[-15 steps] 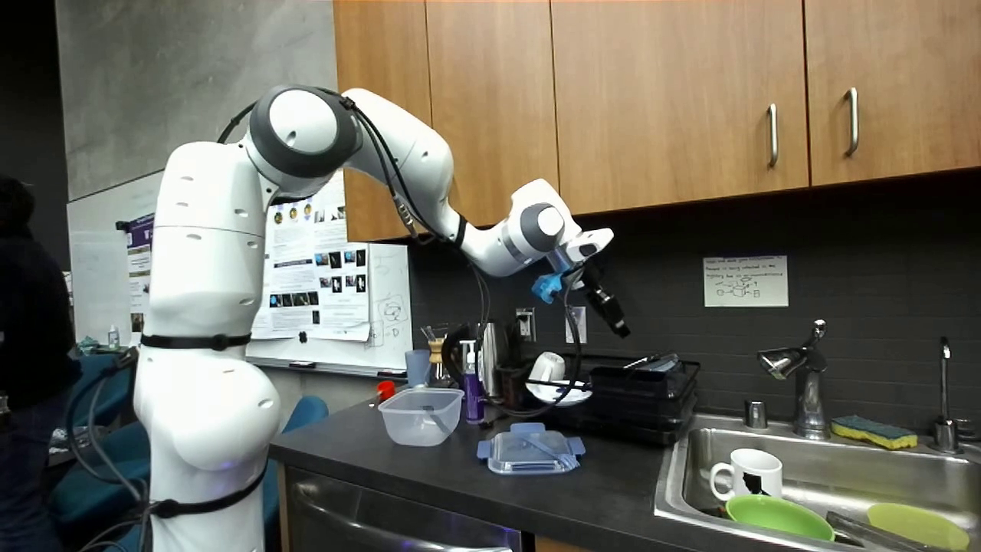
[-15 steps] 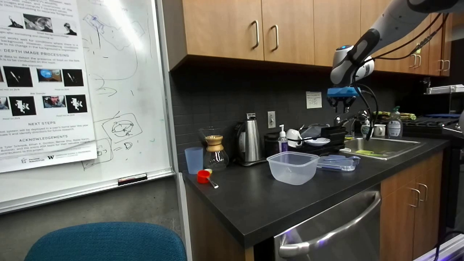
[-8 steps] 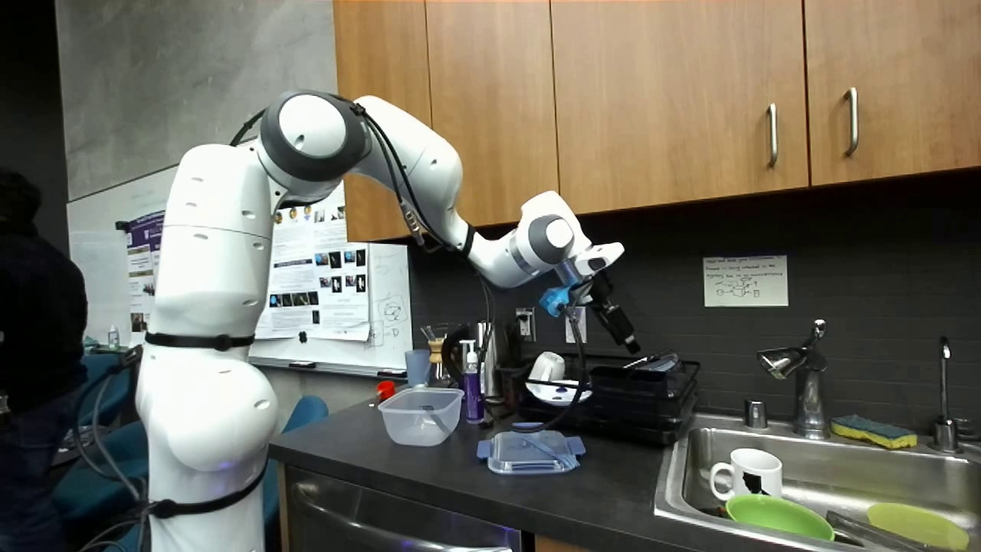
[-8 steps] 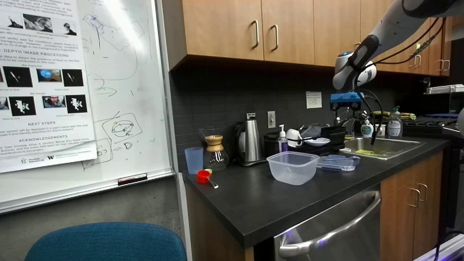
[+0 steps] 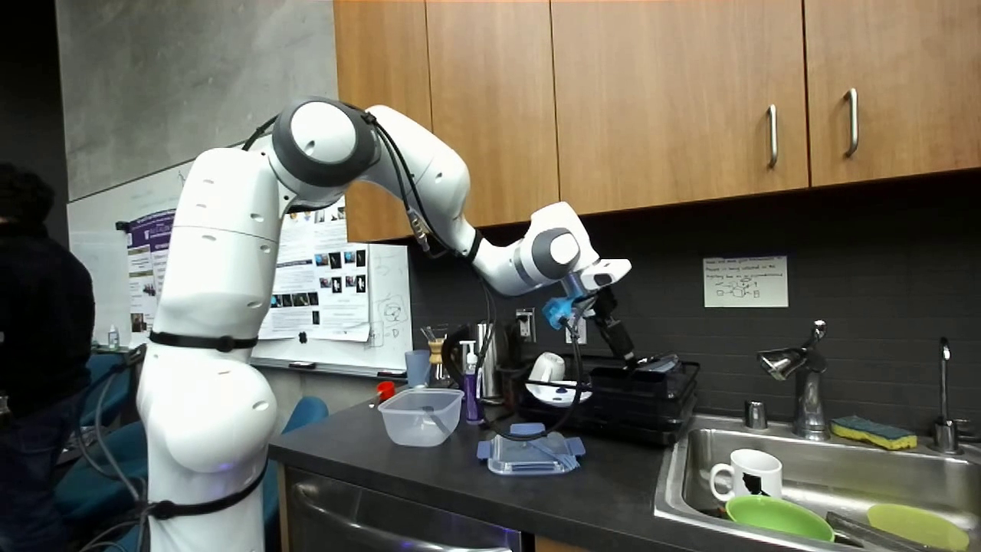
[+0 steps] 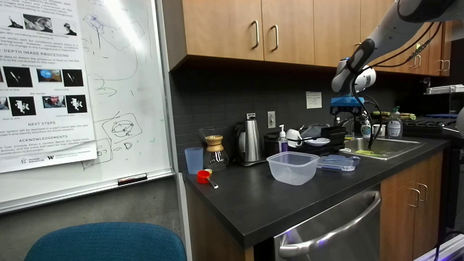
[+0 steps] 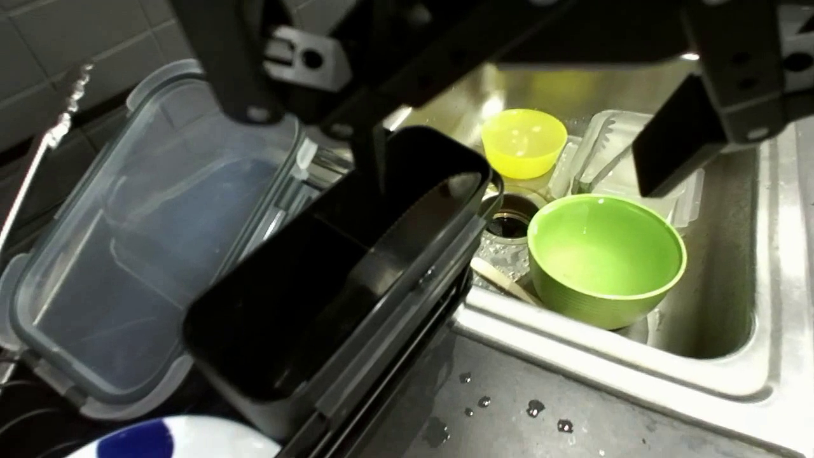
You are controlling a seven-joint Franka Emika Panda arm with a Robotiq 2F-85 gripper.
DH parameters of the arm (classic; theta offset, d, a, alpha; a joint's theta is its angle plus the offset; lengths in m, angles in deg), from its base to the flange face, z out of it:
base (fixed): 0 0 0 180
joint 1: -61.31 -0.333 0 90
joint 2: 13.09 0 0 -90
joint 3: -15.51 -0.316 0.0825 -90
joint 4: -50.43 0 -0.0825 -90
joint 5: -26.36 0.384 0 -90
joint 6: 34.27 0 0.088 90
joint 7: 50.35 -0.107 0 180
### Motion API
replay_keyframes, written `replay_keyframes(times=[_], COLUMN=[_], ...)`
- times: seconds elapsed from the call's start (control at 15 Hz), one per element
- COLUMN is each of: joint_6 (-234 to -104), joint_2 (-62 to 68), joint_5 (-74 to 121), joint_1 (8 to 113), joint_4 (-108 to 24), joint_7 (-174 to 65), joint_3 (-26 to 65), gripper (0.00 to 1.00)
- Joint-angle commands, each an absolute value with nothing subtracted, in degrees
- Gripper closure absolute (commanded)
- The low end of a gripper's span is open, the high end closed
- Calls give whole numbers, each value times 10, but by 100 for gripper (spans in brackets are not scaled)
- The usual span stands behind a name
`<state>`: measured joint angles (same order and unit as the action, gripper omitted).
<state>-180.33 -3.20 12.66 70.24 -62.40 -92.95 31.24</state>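
My gripper stands open with its fingers wide apart and nothing between them. In an exterior view, the gripper points down at the black dish rack. One fingertip overlaps a black open bin in the wrist view; whether they touch I cannot tell. The opposite finger pad is seen against the sink. Beside the bin leans a clear container with grey edges. A white dish with a blue spot shows at the bottom. Beyond lie a green bowl and a yellow bowl.
A steel sink holds a white mug; its faucet rises behind. Wooden cabinets hang overhead. On the counter stand a clear tub, a blue-edged lid, a pump bottle and a kettle.
My gripper has come down toward the dish rack, drifting slightly right in an exterior view. Its jaws have spread wider. The dishes and counter things stay put.
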Motion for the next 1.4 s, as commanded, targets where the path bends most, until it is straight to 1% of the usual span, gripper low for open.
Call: replay_keyframes(times=[0.0, 0.13, 0.27, 0.33, 0.4, 0.47, 0.67, 0.73, 1.0, 1.13, 1.2, 1.27, 1.33], joint_6=[-1812, -1810, -1811, -1810, -1811, -1811, -1812, -1812, -1819, -1831, -1838, -1843, -1848], joint_2=[-25, -23, -19, -19, -19, -19, -21, -22, -23, -24, -23, -22, -20], joint_5=[201, 235, 259, 268, 278, 285, 302, 305, 305, 299, 291, 282, 274], joint_1=[716, 718, 720, 721, 722, 723, 727, 728, 730, 730, 730, 730, 730], joint_4=[-625, -625, -622, -623, -622, -621, -623, -624, -624, -624, -624, -623, -622], joint_7=[-861, -828, -802, -791, -781, -772, -746, -739, -719, -708, -701, -692, -684], joint_3=[299, 298, 299, 300, 300, 301, 300, 300, 302, 303, 304, 306, 307], gripper=[1, 2, 8, 21, 32, 37, 61, 70, 99, 62, 61, 58, 51])
